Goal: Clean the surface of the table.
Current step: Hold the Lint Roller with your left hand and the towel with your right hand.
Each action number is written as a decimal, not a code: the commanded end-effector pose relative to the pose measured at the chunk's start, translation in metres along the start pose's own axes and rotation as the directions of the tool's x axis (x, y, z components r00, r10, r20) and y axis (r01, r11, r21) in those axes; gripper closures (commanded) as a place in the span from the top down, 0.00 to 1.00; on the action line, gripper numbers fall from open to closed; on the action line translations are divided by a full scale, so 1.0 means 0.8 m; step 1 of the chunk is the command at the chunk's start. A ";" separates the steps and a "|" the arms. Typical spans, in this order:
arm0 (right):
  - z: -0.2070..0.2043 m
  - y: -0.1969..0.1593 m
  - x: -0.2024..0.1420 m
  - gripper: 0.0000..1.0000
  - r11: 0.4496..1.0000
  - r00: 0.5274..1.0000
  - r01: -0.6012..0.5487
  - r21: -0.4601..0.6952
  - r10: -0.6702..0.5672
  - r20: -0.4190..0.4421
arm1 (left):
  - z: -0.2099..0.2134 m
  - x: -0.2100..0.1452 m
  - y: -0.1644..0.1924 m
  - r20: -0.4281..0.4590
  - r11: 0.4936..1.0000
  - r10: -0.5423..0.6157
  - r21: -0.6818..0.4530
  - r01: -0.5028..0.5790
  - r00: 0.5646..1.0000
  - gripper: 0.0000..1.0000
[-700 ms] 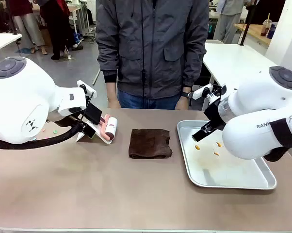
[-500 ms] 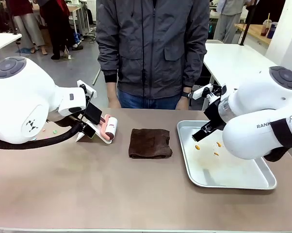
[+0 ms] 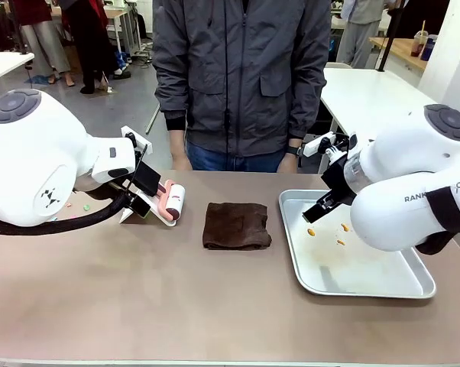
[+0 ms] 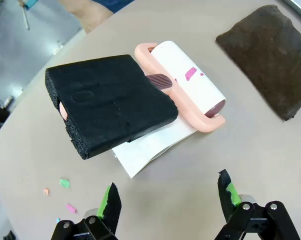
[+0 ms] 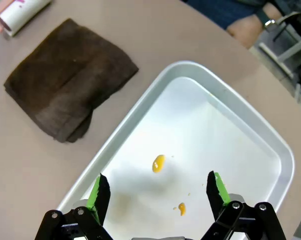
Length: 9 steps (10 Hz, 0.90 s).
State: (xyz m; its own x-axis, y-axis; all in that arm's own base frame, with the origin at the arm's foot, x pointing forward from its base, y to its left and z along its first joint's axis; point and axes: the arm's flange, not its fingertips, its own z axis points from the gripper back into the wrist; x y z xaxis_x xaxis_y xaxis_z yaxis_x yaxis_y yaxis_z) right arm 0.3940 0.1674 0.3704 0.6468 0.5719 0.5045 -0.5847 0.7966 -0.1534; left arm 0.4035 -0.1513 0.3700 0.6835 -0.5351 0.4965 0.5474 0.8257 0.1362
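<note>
The surface (image 3: 138,306), brownish-taupe with a pale edge, is being shown across the whole front view, from its near edge at 6 o'clock to its far edge at 12 o'clock. A person (image 3: 241,76) in a dark grey jacket is standing at that far edge. A folded brown cloth (image 3: 236,225) is lying near the middle of the surface.

At 9 o'clock from the cloth, a pink-framed lint roller (image 4: 185,80) with a white roll is lying partly on a white sheet (image 4: 150,147). In the left wrist view a black foam block (image 4: 110,102) is being shown lying across the roller's handle end and over the sheet. A few small coloured scraps (image 4: 64,183) are scattered on the bare surface at 8 o'clock from the block in that view.

At 3 o'clock from the cloth, a shiny metal tray (image 3: 360,271) is resting on the surface, near the cloth and well apart from the roller. Small orange specks (image 5: 158,163) are lying on the tray's floor.

The left fingers (image 4: 110,202) are being held spread wide above the surface, near the edge of the white sheet, and nothing is being pinched between them. The right fingers (image 5: 99,197) are also being held spread wide, above the tray, and nothing is being gripped. From the right wrist, the orange specks are being seen between the two fingertips, on the tray floor beyond them.
</note>
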 end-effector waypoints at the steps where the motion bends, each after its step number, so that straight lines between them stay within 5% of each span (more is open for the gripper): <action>1: 0.000 0.000 0.000 1.00 1.000 1.000 0.000 0.000 0.000 0.000 | 0.000 0.000 0.000 0.000 1.000 -0.001 0.000 0.001 1.000 1.00; 9: 0.000 0.000 0.000 1.00 1.000 1.000 0.000 0.000 0.000 0.000 | 0.000 0.000 0.000 0.000 1.000 -0.001 0.000 0.001 1.000 1.00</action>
State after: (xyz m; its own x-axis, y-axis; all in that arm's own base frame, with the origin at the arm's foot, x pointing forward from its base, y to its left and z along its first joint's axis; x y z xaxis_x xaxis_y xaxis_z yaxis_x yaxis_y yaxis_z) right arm 0.3940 0.1673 0.3704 0.6468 0.5719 0.5045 -0.5847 0.7966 -0.1534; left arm 0.4035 -0.1512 0.3700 0.6836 -0.5350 0.4965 0.5474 0.8257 0.1362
